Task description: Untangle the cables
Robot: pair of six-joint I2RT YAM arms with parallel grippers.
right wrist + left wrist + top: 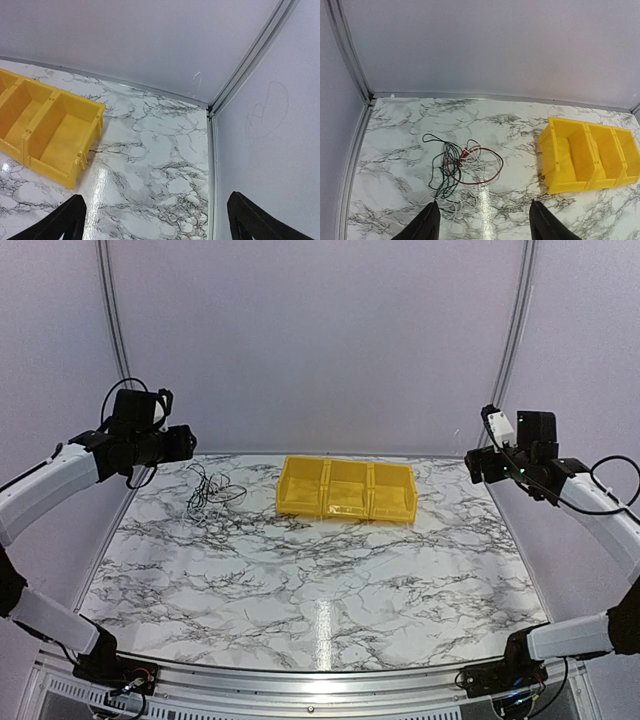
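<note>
Left fingers (429,225): partly open, holding nothing, raised near cables (457,167).
Right fingers (67,220): wide apart, empty, raised at far right.
Cables: one loose tangle on bench (520,130), far left, apart from bins (590,157).
Risk: pinching several strands together would likely drag or tighten the whole tangle; thin wire may slip out.

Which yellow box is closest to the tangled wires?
The left bin, at the row's end facing the cables. The middle bin and right bin sit farther off.
</note>
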